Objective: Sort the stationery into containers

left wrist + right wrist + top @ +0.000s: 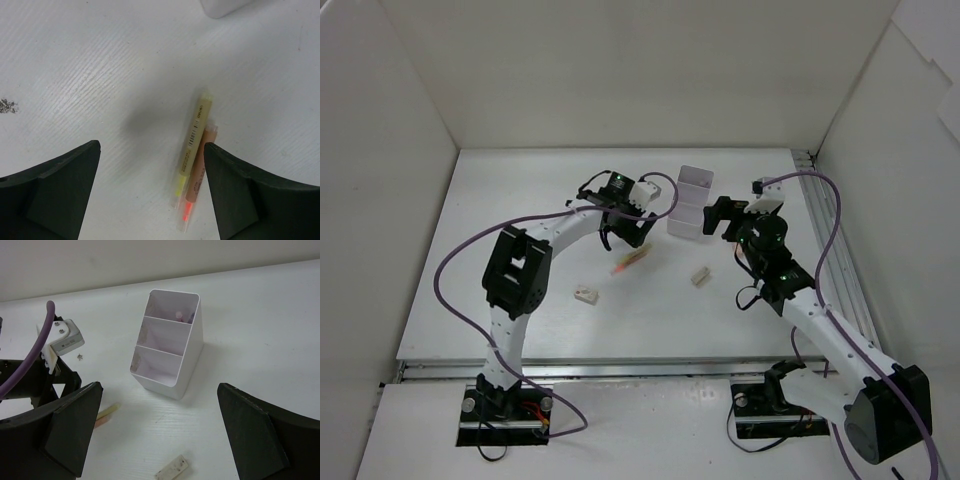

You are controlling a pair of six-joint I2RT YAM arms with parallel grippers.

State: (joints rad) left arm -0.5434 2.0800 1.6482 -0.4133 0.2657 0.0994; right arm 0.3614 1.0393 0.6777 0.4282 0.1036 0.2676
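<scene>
The left gripper [151, 150] hangs over the table [520, 200] with its dark, matte, wedge-shaped jaws spread and nothing clamped. Two slim pens lie side by side between the jaws, close against the right-hand finger: a yellow-green pen [194, 140] and an orange pen [197, 175], each with a clear cap and a pale paper-like sleeve. The yellow-green one carries a barcode strip and a line of small print, too fine to read. The tabletop is matte white with a fine ribbed grain, and a dark speck [7, 105] marks it well to the left. The right gripper [160, 386] is also wide open and empty, facing the white container [170, 340], a smooth, thin-walled plastic box with a slanted open front and three stepped compartments. A small pink piece [178, 315] seems to sit in the farthest compartment, though it is hard to make out. The container stands near the middle of the table's far half, between the two grippers. One beige block [585, 294] lies flat nearer the left arm and a second beige block [700, 276] lies nearer the right, both well apart from the pens with bare surface around them. White walls [410, 150] enclose three sides, and a metal rail [830, 260] runs along the right edge.
</scene>
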